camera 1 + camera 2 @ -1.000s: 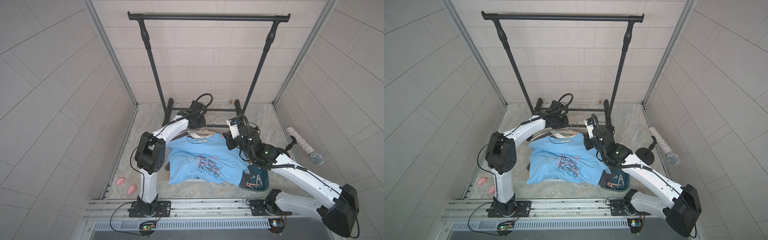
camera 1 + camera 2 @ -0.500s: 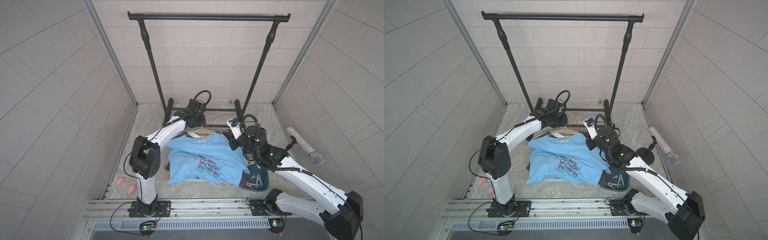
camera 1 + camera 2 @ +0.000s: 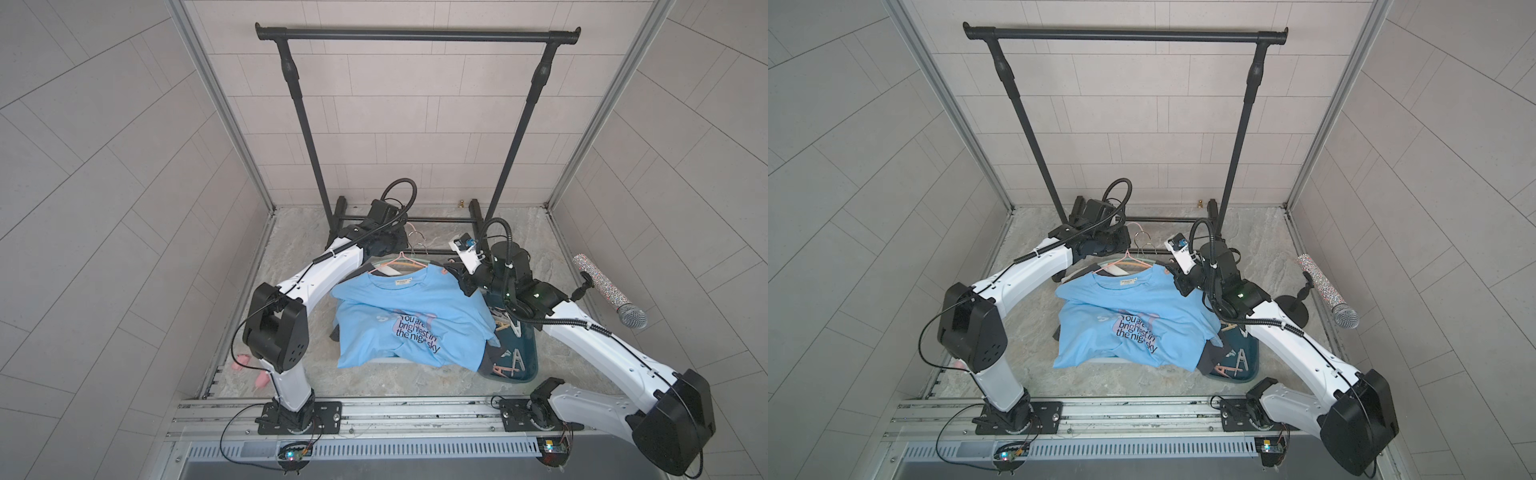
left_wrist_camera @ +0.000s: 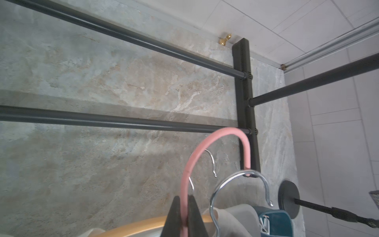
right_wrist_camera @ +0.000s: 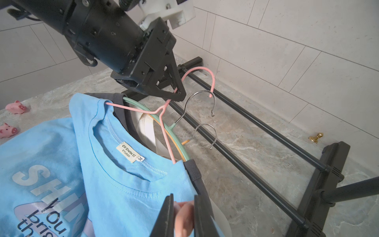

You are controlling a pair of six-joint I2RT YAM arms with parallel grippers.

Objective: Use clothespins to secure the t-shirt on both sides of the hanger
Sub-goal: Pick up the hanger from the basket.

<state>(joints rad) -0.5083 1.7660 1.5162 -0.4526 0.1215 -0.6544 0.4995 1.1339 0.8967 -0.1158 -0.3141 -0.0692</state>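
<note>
The light blue t-shirt lies on the floor with a pink wire hanger through its neck. My left gripper is shut on the stem of that hanger's hook. My right gripper is shut on a coral pink clothespin, just above the shirt's shoulder by the hanger's arm. Several more clothespins lie in a teal bin partly under the shirt's edge.
The black garment rack stands behind, with its base bars on the floor beside the hangers. A green hanger and chrome hooks lie under the shirt. A microphone stands at the right, pink pig toys at the left.
The left gripper's jaws have closed on the pink hanger's hook, and the left arm's elbow has swung out to the left. The right arm has shifted only slightly.
</note>
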